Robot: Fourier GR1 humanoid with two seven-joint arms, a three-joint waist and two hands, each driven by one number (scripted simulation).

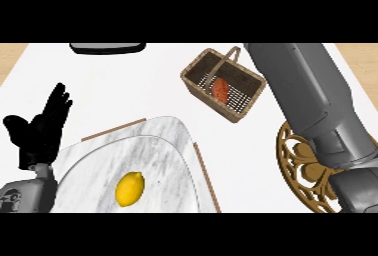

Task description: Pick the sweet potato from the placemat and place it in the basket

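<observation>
Orange sweet potato (pixel 220 89) inside wicker basket (pixel 247 102)

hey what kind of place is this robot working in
Probably a kitchen or dining counter: a white countertop holds a wicker basket with a sweet potato inside, a lemon on a marble board, and a gold openwork placemat. The left hand rests open at the left.
</observation>
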